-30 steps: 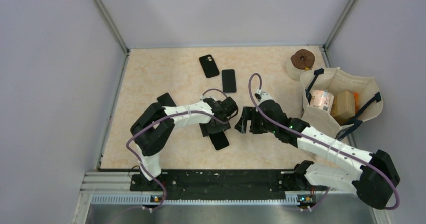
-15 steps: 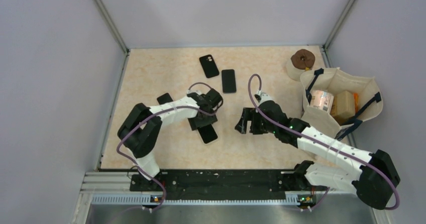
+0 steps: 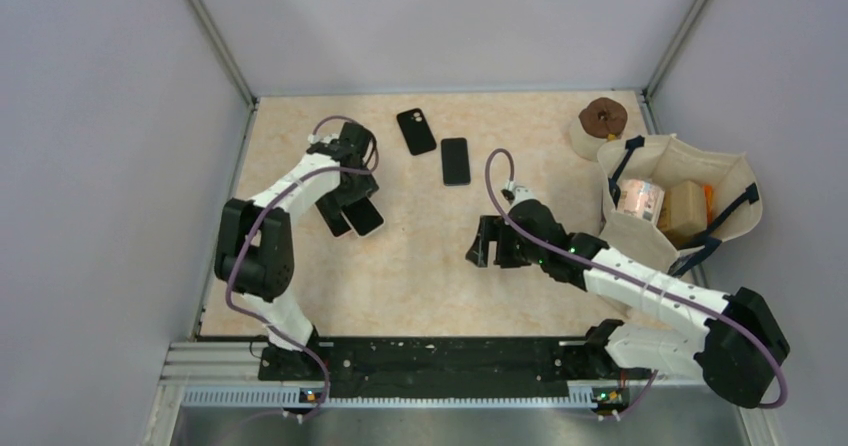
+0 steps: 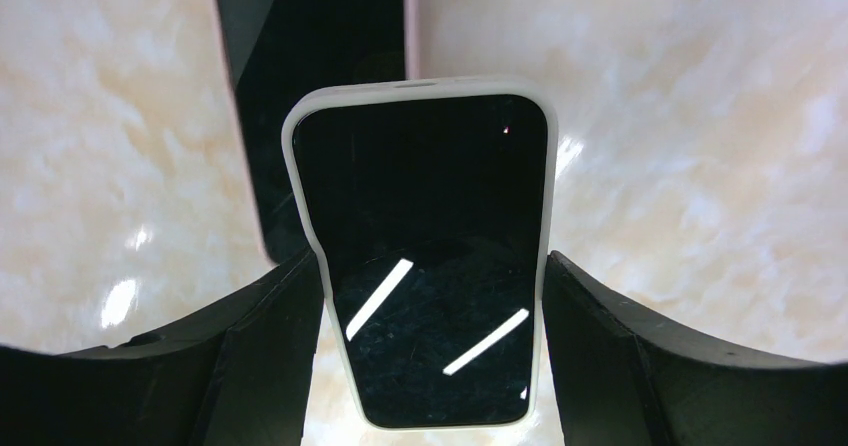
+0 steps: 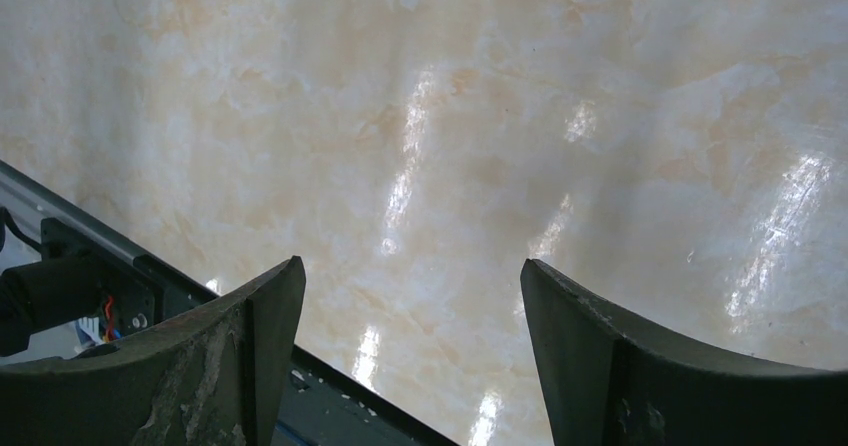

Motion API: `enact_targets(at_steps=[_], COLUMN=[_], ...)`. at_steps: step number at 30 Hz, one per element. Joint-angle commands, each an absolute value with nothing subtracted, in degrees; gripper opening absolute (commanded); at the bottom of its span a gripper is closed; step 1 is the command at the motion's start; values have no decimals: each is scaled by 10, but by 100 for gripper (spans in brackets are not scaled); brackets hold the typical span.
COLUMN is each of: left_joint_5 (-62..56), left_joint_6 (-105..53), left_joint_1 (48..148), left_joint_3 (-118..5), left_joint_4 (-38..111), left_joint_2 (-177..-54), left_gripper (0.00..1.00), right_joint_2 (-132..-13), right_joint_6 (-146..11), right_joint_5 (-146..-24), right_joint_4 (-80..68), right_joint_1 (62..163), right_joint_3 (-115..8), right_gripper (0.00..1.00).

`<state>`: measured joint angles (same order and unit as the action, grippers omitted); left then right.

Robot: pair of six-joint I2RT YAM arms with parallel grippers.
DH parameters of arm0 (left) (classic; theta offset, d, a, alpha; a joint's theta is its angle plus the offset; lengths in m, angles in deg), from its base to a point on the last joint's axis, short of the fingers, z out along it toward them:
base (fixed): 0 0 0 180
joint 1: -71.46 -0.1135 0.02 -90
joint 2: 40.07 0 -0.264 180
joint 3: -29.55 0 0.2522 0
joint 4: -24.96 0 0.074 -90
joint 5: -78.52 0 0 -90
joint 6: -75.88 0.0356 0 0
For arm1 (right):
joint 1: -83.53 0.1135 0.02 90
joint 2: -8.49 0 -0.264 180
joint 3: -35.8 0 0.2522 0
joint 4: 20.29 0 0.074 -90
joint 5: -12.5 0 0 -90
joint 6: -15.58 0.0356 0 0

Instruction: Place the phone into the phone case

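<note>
My left gripper (image 3: 352, 194) is shut on a black-screened phone with a white rim (image 3: 366, 218) at the table's left side. In the left wrist view the phone (image 4: 425, 216) stands between my two fingers (image 4: 270, 336), which press on its long edges. A second dark slab (image 4: 310, 66) lies on the table just behind and to the left of it, and also shows in the top view (image 3: 333, 218). My right gripper (image 3: 490, 244) is open and empty over bare table near the middle; its wrist view shows nothing between the fingers (image 5: 260, 336).
A black phone case with a camera cutout (image 3: 416, 131) and a black phone (image 3: 455, 160) lie at the back centre. A cream tote bag (image 3: 730, 181) holding boxes stands at the right, with a brown-topped roll (image 3: 603, 121) behind it. The metal base rail (image 3: 420, 356) runs along the near edge.
My left gripper has swung from the table's centre to the back left, carrying the phone with it. The right gripper has barely moved.
</note>
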<state>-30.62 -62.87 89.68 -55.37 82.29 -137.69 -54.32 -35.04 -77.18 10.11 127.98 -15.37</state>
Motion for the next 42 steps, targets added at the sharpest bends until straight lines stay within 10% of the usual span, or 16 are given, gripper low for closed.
enact_targets(at_steps=[1, 17, 25, 31, 42], left_joint_5=[-282, -235, -207, -203, -223], left_joint_6=[-542, -509, -496, -489, -579], left_joint_1=[872, 837, 832, 831, 855], left_joint_3=[-648, -759, -742, -770, -925], left_joint_4=[779, 788, 758, 755, 705], left_joint_2=[-1435, -1581, -1564, -1521, -1648], left_gripper=[21, 26, 98, 98, 54], right_joint_2=[-554, -616, -698, -760, -724], right_joint_6=[-361, -374, -393, -401, -387], right_joint_5=[-773, -749, -730, -735, -725], right_joint_4=[75, 73, 69, 64, 93], right_joint_1=[1274, 1271, 1237, 1202, 1196], right_joint_3=[-170, -215, -285, -340, -333], right_gripper=[79, 81, 84, 84, 80])
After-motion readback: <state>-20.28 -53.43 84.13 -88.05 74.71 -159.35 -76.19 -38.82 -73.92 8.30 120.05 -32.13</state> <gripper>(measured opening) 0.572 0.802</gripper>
